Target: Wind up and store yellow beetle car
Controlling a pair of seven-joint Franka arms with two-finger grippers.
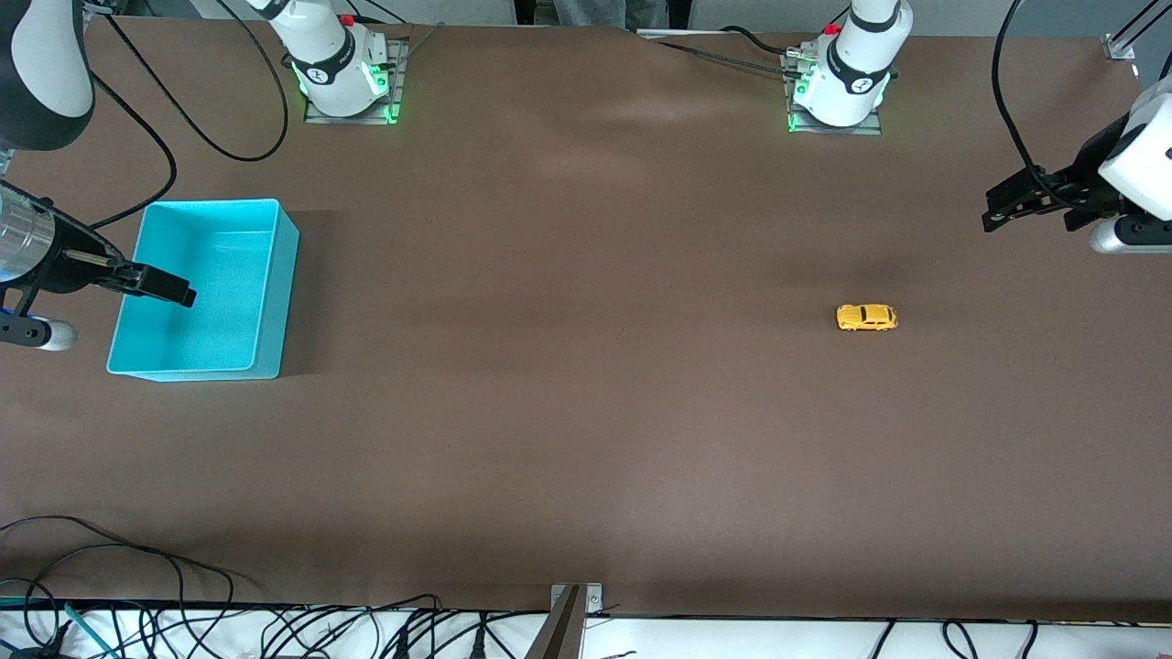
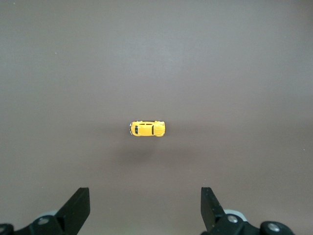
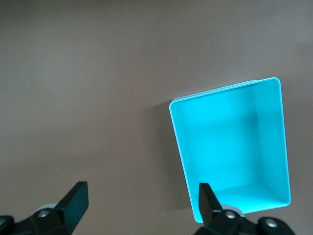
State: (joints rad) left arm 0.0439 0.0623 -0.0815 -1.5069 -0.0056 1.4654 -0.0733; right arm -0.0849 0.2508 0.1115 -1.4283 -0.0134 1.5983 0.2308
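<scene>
The yellow beetle car (image 1: 866,317) stands on its wheels on the brown table, toward the left arm's end. In the left wrist view the car (image 2: 147,129) lies ahead of my left gripper (image 2: 145,196), which is open and empty. In the front view my left gripper (image 1: 993,209) hangs in the air apart from the car, over the table's left-arm end. The turquoise bin (image 1: 275,293) stands at the right arm's end and is empty. My right gripper (image 1: 183,291) is open and empty over the bin's outer edge. The right wrist view shows the bin (image 3: 178,142) beside the right gripper (image 3: 143,191).
The two arm bases (image 1: 343,78) (image 1: 838,91) stand along the table edge farthest from the front camera. Loose cables (image 1: 275,631) and a metal bracket (image 1: 572,604) lie along the nearest edge. Brown tabletop lies between the car and the bin.
</scene>
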